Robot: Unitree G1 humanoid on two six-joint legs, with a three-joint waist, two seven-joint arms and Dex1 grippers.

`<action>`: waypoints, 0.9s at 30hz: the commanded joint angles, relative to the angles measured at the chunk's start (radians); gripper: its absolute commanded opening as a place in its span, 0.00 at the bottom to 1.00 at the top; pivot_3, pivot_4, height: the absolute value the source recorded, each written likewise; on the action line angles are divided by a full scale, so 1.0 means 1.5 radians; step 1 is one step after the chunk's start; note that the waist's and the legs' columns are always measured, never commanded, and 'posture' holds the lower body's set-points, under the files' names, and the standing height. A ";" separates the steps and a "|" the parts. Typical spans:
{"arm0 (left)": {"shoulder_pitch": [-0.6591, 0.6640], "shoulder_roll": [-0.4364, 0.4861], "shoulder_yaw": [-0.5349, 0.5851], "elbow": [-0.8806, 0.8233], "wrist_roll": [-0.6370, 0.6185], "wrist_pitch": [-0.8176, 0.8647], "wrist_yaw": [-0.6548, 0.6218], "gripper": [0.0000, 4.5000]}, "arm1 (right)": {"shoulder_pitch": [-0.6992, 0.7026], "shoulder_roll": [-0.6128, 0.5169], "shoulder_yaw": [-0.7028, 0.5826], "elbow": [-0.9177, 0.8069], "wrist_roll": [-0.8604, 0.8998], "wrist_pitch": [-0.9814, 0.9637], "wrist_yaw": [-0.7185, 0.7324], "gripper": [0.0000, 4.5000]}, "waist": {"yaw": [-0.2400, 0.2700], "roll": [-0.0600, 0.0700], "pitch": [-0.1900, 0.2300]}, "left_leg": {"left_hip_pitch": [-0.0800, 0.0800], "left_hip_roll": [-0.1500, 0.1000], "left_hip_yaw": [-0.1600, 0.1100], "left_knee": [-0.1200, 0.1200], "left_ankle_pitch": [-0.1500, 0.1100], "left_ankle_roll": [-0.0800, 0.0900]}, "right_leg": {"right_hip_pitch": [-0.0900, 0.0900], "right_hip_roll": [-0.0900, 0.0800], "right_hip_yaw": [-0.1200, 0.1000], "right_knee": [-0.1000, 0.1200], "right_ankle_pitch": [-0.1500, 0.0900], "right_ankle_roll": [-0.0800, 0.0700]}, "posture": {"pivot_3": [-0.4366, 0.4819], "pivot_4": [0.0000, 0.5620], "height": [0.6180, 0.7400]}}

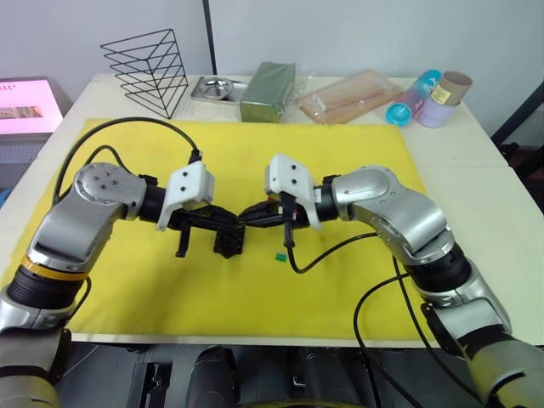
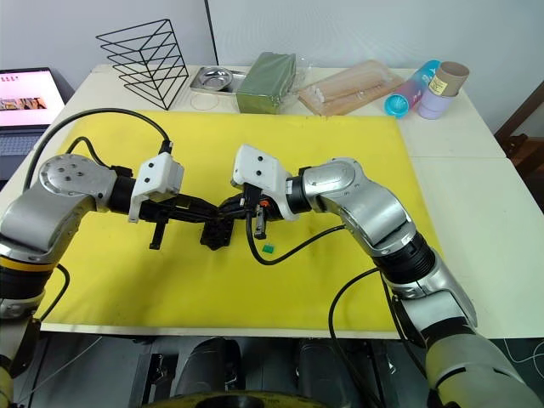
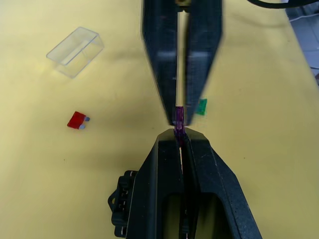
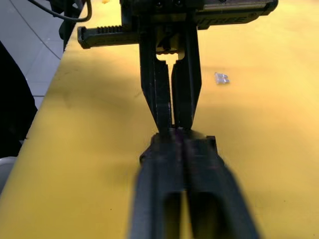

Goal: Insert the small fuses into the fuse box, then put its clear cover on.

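Observation:
My left gripper [image 3: 179,135] and right gripper [image 3: 178,117] meet tip to tip over the yellow mat [image 1: 340,161]. Both are shut on the purple fuse [image 3: 178,124] from opposite ends. The black fuse box [image 1: 229,243] sits on the mat just below and in front of the meeting tips. A green fuse [image 1: 279,255] lies on the mat to its right. In the left wrist view, a red fuse [image 3: 77,120] and the clear cover [image 3: 75,51] lie apart on the mat. A pale fuse [image 4: 222,78] lies on the mat in the right wrist view.
Along the table's back edge stand a black wire rack [image 1: 149,68], a metal tray [image 1: 212,87], a green block [image 1: 268,89], a clear bag of sticks [image 1: 348,96] and coloured cups [image 1: 425,98]. A lit screen [image 1: 25,102] is at far left. Black cables hang from both wrists.

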 commanded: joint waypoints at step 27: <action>0.004 0.004 0.022 -0.035 -0.016 0.000 0.009 0.00 | -0.009 -0.001 0.003 -0.006 -0.014 -0.017 0.010 0.28 | 0.000 0.000 0.000 | 0.000 0.000 0.000 0.000 0.000 0.000 | 0.000 0.000 0.000 0.000 0.000 0.000 | 0.48 0.27 1.00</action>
